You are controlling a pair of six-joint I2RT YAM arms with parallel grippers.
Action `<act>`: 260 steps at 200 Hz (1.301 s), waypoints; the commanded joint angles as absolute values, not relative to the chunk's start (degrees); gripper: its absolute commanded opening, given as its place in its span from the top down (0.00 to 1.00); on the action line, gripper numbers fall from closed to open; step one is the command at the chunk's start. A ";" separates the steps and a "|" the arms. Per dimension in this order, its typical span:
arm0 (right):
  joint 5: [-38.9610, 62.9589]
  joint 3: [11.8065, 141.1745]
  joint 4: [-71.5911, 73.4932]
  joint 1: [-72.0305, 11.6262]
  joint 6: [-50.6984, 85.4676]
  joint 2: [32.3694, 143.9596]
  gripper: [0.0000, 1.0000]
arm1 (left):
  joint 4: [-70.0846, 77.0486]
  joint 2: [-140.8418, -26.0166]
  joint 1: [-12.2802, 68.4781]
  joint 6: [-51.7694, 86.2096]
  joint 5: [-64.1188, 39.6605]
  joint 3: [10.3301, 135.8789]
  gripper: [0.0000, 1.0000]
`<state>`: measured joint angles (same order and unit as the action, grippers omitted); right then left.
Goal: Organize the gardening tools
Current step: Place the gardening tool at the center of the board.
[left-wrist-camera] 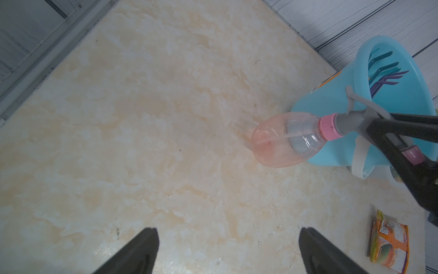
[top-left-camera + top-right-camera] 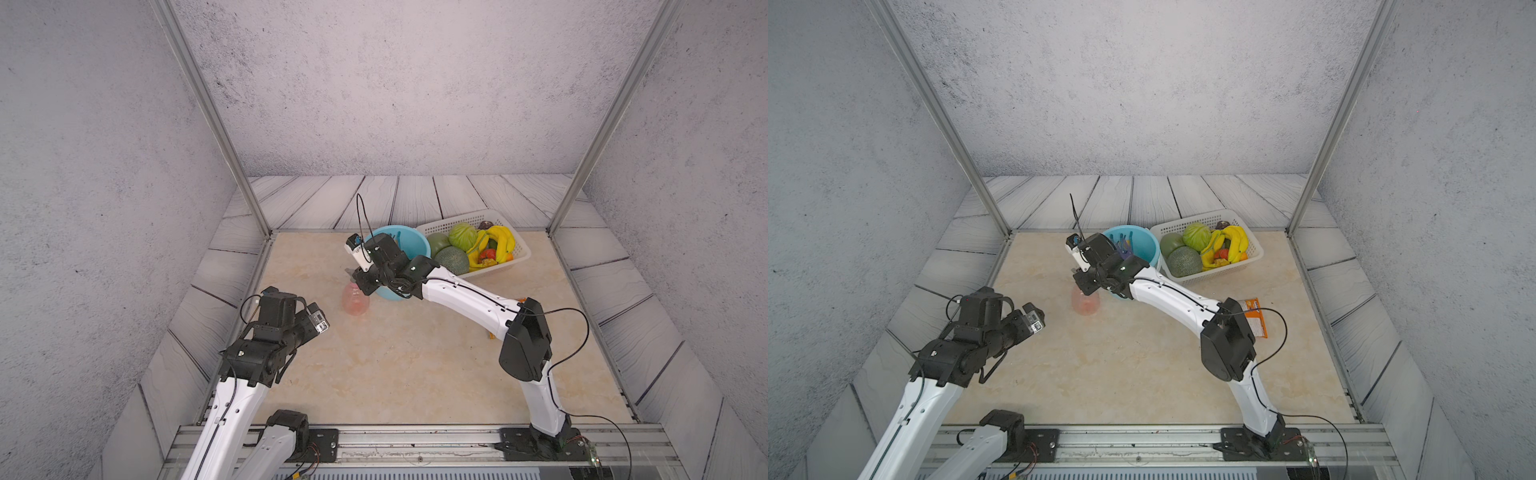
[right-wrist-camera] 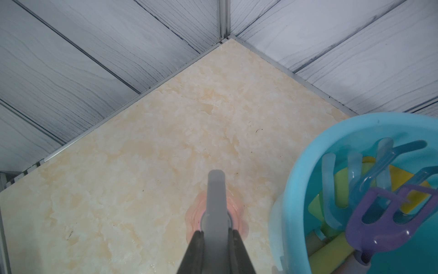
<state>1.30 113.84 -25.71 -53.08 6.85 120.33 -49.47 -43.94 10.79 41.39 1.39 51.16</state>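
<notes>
My right gripper [image 3: 216,233] has its jaws pinched on the grey head of the spray bottle [image 3: 216,201], one dark finger pressed to each side. The translucent pink body spreads out beneath the head, over the beige marbled table [image 3: 142,178] - I cannot tell whether it touches. Just beside it stands the light-blue bucket [image 3: 305,161], and inside it the tools are crowded together: the purple rake [image 3: 376,227] uppermost, the teal fork [image 3: 406,145], the light-blue fork [image 3: 328,185], the yellow trowel [image 3: 400,176] and the green shovel [image 3: 341,187]. Grey plank walls [image 3: 94,71] meet at the table's far corner.
</notes>
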 commanded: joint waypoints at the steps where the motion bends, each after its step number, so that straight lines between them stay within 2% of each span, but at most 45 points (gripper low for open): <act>1: 0.40 114.17 -24.11 -53.35 7.03 123.19 1.00 | -49.02 -44.03 10.02 40.44 0.79 52.47 0.01; 169: -0.44 113.53 -24.02 -53.66 6.77 125.25 0.99 | -47.86 -44.58 9.14 40.74 -0.88 51.81 0.01; 181: -0.53 113.04 -23.77 -53.71 6.77 124.99 0.94 | -47.85 -44.56 9.14 40.86 -0.80 51.86 0.01; 203: -1.12 112.67 -23.89 -53.79 6.86 124.60 0.73 | -47.82 -44.58 9.05 40.96 -0.88 51.86 0.01; 212: -1.37 112.51 -23.85 -53.88 6.86 124.33 0.67 | -47.79 -44.60 9.08 41.03 -0.99 51.88 0.01; 260: -2.34 112.41 -24.12 -53.95 6.02 122.38 0.59 | -47.54 -44.90 8.97 41.22 -1.57 52.03 0.01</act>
